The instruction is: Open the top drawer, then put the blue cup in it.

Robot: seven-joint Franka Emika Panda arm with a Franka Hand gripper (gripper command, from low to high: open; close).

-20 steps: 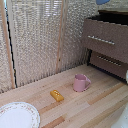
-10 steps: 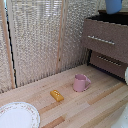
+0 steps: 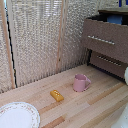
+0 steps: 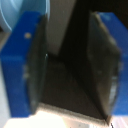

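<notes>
Item one, the top drawer (image 3: 105,39): dark brown front with a long silver bar handle, standing pulled out from the cabinet at the exterior view's right. We judge the opening step done.

Item two, the blue cup (image 3: 115,19): we read the blue patch inside the open drawer as the cup, sitting in it; its handle cannot be made out. The wrist view shows a pale blue rounded edge (image 4: 20,15) just beside one finger, likely the same cup.

Item three, the gripper (image 4: 75,65): seen in the wrist view, blurred, and at the exterior view's top right. Its two blue-backed dark pads (image 4: 40,65) stand just slightly apart with nothing between them, so we count it barely open and empty.

Item four, bystanders on the wooden table (image 3: 100,105): a pink mug (image 3: 80,83), a small yellow block (image 3: 57,95), a patterned white plate (image 3: 17,116).

Step in hand, by our judgement: release and retreat. The next move calls for lifting clear without nudging the cup.
</notes>
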